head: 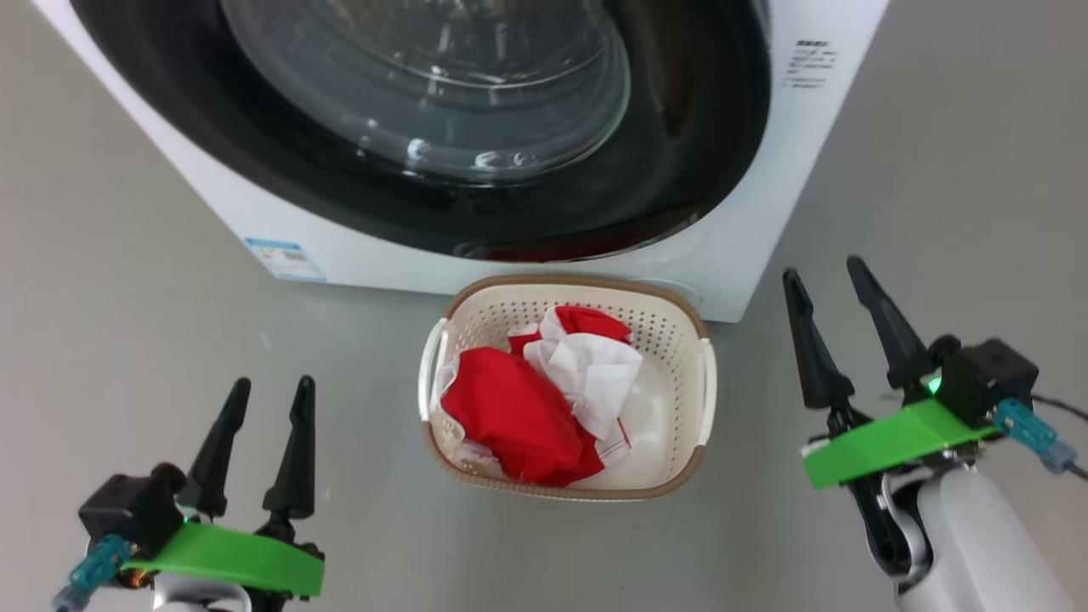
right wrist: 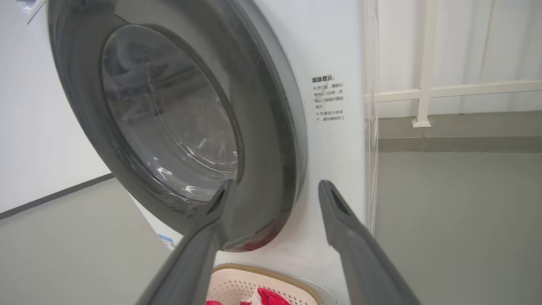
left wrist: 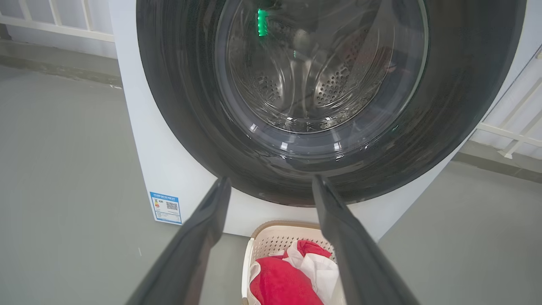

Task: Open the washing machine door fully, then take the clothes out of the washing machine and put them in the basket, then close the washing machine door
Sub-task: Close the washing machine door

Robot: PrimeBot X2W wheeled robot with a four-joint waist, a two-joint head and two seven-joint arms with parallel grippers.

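The washing machine door (head: 255, 144), a black rim around a clear glass bowl, lies flat against the front of the white washing machine (head: 748, 212). Through the glass in the left wrist view, the steel drum (left wrist: 305, 84) holds no fabric that I can see. The cream basket (head: 578, 282) stands on the floor just in front of the machine, holding the red and white clothes (head: 527, 408). My left gripper (head: 274, 384) hangs open and empty to the basket's left. My right gripper (head: 823, 269) is open and empty to its right, near the machine's corner.
Grey floor (head: 127, 297) surrounds the basket and the machine. A blue label (head: 285, 259) sits low on the machine's front left. A white railing (right wrist: 423, 93) runs along the wall beyond the machine's right side, and another white railing (left wrist: 55, 25) stands behind its left.
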